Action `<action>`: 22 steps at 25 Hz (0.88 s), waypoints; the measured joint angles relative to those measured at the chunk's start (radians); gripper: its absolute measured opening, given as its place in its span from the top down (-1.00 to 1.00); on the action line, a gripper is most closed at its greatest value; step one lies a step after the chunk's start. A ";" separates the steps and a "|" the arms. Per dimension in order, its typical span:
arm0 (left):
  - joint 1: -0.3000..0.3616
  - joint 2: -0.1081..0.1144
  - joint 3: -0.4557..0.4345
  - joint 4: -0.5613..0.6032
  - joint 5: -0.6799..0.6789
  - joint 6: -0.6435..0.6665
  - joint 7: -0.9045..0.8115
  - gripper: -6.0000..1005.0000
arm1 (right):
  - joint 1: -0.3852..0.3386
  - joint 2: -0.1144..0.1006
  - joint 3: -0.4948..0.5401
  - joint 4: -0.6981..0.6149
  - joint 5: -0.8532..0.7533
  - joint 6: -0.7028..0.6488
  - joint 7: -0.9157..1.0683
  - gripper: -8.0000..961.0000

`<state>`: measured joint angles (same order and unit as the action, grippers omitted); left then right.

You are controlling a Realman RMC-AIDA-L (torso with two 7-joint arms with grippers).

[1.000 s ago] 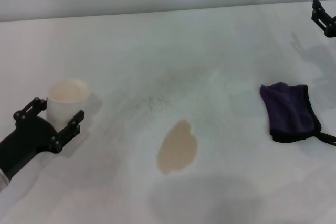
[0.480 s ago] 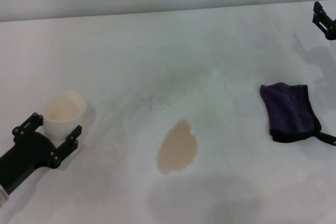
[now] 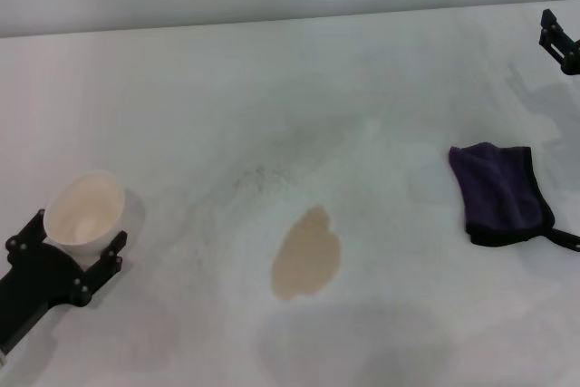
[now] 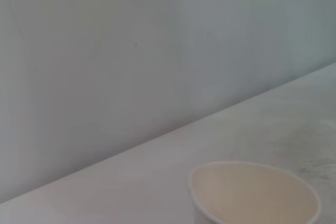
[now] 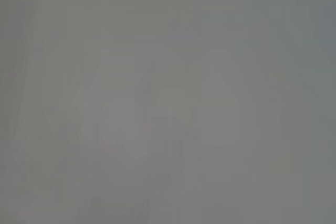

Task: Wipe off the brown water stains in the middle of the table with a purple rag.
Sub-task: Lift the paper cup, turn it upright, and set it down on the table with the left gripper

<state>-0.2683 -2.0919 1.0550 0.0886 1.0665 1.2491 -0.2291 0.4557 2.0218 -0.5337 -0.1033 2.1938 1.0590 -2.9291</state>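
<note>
1. The table [image 3: 299,79] under me is white and matt, with faint grey smudges.
2. The stain [image 3: 307,255] is a flat tan film, without shine.
3. The rag [image 3: 498,189] is soft dark purple cloth edged in black.
4. The cup [image 3: 83,213] looks like matt white paper.
5. My left gripper [image 3: 62,256] is matt black.

The stain [image 3: 307,253] lies on the table [image 3: 272,88], about in the middle and toward the near side. The cup [image 3: 83,210] is at the near left, between the fingers of the left gripper [image 3: 65,246], and the rag [image 3: 501,191] lies flat at the right, well apart from the stain. The right gripper [image 3: 560,40] is at the far right, behind the rag and apart from it.
</note>
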 joint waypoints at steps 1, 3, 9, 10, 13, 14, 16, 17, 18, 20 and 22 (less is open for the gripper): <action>-0.002 0.000 0.000 -0.003 -0.001 0.000 0.003 -0.40 | 0.000 0.000 0.000 0.000 0.000 0.000 0.000 -0.75; -0.005 0.000 0.001 -0.004 -0.002 -0.002 0.003 -0.42 | 0.000 0.000 0.000 0.002 0.000 0.000 0.000 -0.75; -0.025 0.001 0.003 -0.019 0.002 -0.007 -0.002 -0.78 | 0.001 0.000 -0.002 0.009 -0.001 -0.001 0.000 -0.75; -0.032 0.002 0.003 -0.027 0.002 -0.008 -0.002 -0.78 | 0.001 0.000 -0.001 0.009 -0.001 -0.001 0.000 -0.75; -0.043 0.003 0.003 -0.040 0.002 -0.007 -0.004 -0.78 | 0.001 0.000 -0.001 0.010 -0.002 -0.002 0.000 -0.75; -0.043 0.003 0.004 -0.041 0.003 -0.004 -0.005 -0.78 | 0.001 0.000 -0.001 0.010 -0.003 -0.004 0.000 -0.75; -0.036 0.003 0.003 -0.042 0.002 0.001 -0.006 -0.78 | 0.001 0.000 -0.001 0.010 -0.003 -0.008 0.001 -0.75; -0.029 0.003 0.003 -0.042 0.001 0.007 -0.006 -0.78 | 0.001 -0.001 -0.001 0.010 -0.003 -0.010 0.001 -0.75; -0.022 0.002 0.004 -0.041 -0.001 0.015 -0.005 -0.78 | 0.001 -0.001 0.000 0.010 -0.004 -0.011 0.001 -0.75; 0.002 0.003 0.002 -0.041 -0.004 0.042 -0.002 -0.78 | 0.002 -0.002 -0.001 0.010 -0.004 -0.013 0.000 -0.75; 0.025 0.004 0.001 -0.038 -0.007 0.071 -0.001 -0.78 | 0.005 -0.002 -0.005 0.010 -0.005 -0.019 0.000 -0.75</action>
<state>-0.2436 -2.0883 1.0557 0.0506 1.0592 1.3199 -0.2299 0.4609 2.0193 -0.5382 -0.0935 2.1888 1.0401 -2.9286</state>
